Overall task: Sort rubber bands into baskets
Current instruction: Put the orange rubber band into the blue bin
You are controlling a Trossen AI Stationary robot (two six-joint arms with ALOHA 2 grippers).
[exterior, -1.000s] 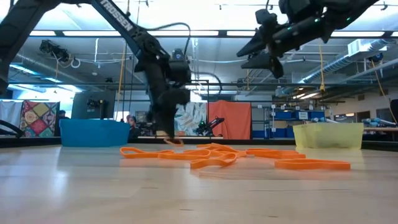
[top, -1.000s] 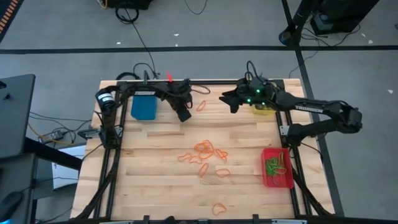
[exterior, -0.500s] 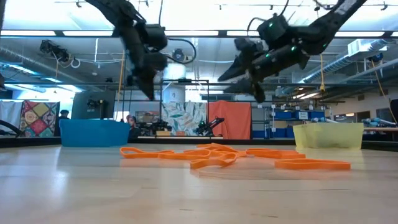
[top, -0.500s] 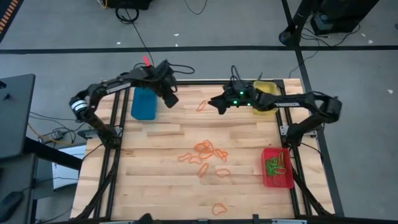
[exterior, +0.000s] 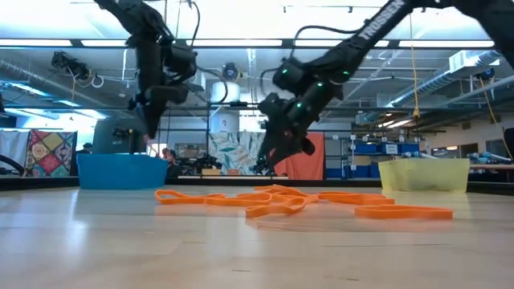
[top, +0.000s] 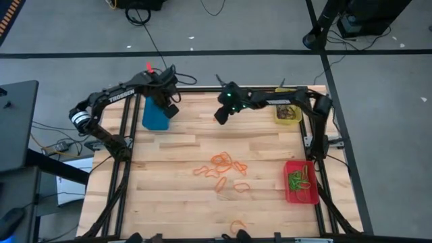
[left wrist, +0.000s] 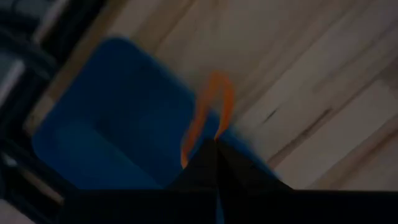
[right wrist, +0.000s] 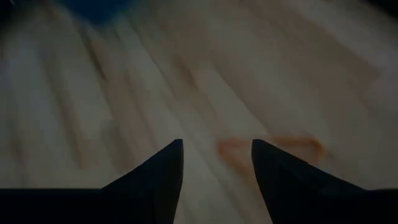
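My left gripper (top: 169,110) hangs above the blue basket (top: 155,116), shut on one orange rubber band (left wrist: 210,112). My right gripper (top: 220,116) stands open, slanting down toward the far middle of the table. A lone orange band (right wrist: 272,149) lies flat on the wood just beyond its fingertips, untouched. A cluster of orange bands (top: 223,169) lies flat at the table's middle. The yellow basket (top: 286,112) stands at the far right. The red basket (top: 301,182), at the right edge, holds green bands. My left gripper pinches the orange band between its two fingertips at one end of the loop (left wrist: 216,133). The fingers point down from above. The rest of the loop reaches past the fingertips, lifted clear, over the blue basket's edge (left wrist: 186,112).
Another orange band (top: 237,226) lies near the table's front edge. Black frame rails (top: 121,155) run along the left and right sides. Bare wood (top: 169,189) lies left of the cluster.
My left gripper has risen from the table with the orange band and swung toward the far left, over the blue basket. My right gripper has left the yellow basket, moving toward the table's left and down toward the lone band, staying open.
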